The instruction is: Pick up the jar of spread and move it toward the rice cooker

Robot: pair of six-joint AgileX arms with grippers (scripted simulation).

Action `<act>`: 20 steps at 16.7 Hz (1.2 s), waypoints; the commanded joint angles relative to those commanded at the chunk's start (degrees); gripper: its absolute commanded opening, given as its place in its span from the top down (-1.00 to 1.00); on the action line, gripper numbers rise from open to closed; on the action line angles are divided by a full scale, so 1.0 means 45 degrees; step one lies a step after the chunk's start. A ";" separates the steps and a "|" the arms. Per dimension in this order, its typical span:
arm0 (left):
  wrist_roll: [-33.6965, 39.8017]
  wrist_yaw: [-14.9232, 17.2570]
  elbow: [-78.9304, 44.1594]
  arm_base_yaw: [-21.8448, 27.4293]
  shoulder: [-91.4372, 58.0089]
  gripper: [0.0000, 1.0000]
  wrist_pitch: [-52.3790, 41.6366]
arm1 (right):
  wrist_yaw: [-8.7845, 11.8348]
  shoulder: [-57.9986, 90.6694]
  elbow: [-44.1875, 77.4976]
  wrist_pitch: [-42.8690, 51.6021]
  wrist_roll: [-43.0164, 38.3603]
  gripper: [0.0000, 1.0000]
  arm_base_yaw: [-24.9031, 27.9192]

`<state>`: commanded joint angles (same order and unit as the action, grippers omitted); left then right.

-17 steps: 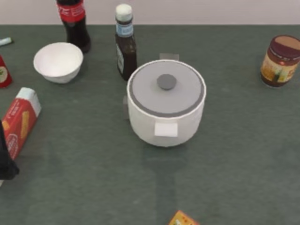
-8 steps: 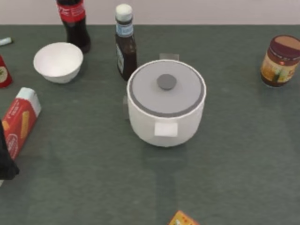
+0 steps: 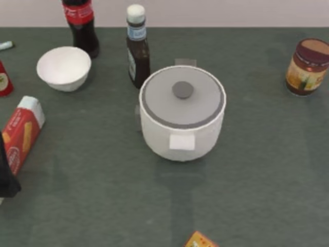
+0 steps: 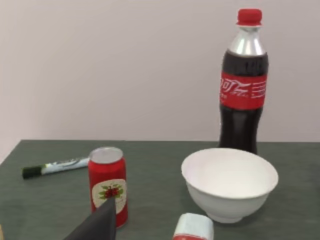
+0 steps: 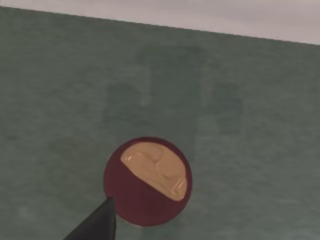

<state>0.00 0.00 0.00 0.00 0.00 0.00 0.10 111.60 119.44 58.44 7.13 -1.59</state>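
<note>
The rice cooker (image 3: 182, 114), a big white pot with a flat grey lid and round knob, stands mid-table. The jar of spread (image 3: 307, 67) stands upright at the far right, well apart from the cooker. From straight above, the right wrist view shows its maroon lid (image 5: 148, 181). One dark finger (image 5: 97, 226) of my right gripper shows beside the lid's rim, off to one side, holding nothing; the gripper looks open. That arm is outside the top view. My left gripper (image 3: 6, 177) is parked at the left edge; a single finger (image 4: 100, 225) shows, empty.
Behind the cooker stands a brown sauce bottle (image 3: 138, 46). A cola bottle (image 3: 80, 23), a white bowl (image 3: 64, 68), a red can (image 3: 4, 80), a marker (image 3: 5, 45) and a red carton (image 3: 20, 131) fill the left side. An orange box (image 3: 200, 240) lies at the front edge.
</note>
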 joint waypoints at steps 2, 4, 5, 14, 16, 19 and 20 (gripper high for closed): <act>0.0000 0.0000 0.0000 0.0000 0.0000 -1.00 0.0000 | 0.0099 0.2300 0.1973 0.0965 0.0237 -1.00 0.0120; 0.0000 0.0000 0.0000 0.0000 0.0000 -1.00 0.0000 | 0.0190 0.4360 0.3525 0.1909 0.0462 -1.00 0.0242; 0.0000 0.0000 0.0000 0.0000 0.0000 -1.00 0.0000 | 0.0232 0.5276 0.4166 0.2353 0.0568 -1.00 0.0301; 0.0000 0.0000 0.0000 0.0000 0.0000 -1.00 0.0000 | 0.0394 0.8286 0.6035 0.4008 0.0960 -1.00 0.0546; 0.0000 0.0000 0.0000 0.0000 0.0000 -1.00 0.0000 | 0.0383 0.8335 0.6002 0.3986 0.0948 -1.00 0.0469; 0.0000 0.0000 0.0000 0.0000 0.0000 -1.00 0.0000 | 0.0393 0.8408 0.5695 0.3549 0.0969 -1.00 0.0527; 0.0000 0.0000 0.0000 0.0000 0.0000 -1.00 0.0000 | 0.0392 0.8469 0.5473 0.3259 0.0962 -1.00 0.0546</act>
<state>0.00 0.00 0.00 0.00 0.00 0.00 1.87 149.71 144.06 73.10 11.46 0.87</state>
